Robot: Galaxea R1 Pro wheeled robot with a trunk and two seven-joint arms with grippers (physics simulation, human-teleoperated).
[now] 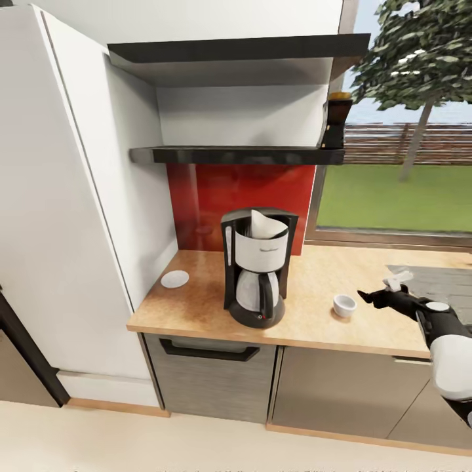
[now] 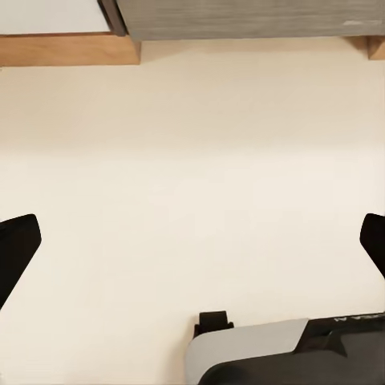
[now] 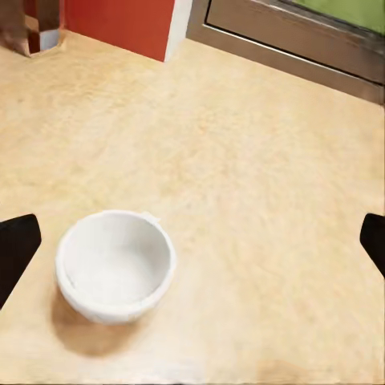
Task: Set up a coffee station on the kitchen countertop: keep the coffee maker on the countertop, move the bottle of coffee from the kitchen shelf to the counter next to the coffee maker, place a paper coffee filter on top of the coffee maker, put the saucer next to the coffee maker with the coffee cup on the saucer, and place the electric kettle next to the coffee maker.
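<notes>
we have the coffee maker [image 1: 257, 265] standing on the surface [image 1: 314, 324] with the paper coffee filter [image 1: 265, 223] already sitting in its top. the saucer [image 1: 175, 279] lies to its left near the white wall, and the coffee cup [image 1: 344, 305] sits upright to its right, well apart from the saucer. the bottle of coffee [image 1: 337, 121] is up on the kitchen shelf [image 1: 236, 155], at its right end.

our right gripper [image 1: 370, 296] hovers just beside the cup with its fingers [image 3: 18, 249] spread wide apart and nothing between them. the left gripper [image 2: 192, 249] hangs low over the floor [image 2: 192, 160], fingers also apart.

we judge the step in hand is picking up the cup. to do it well, we should centre the cup between the fingers, come down low enough to catch its wall, close gently so it doesn't skid, then carry it level around the coffee maker to the saucer.
</notes>
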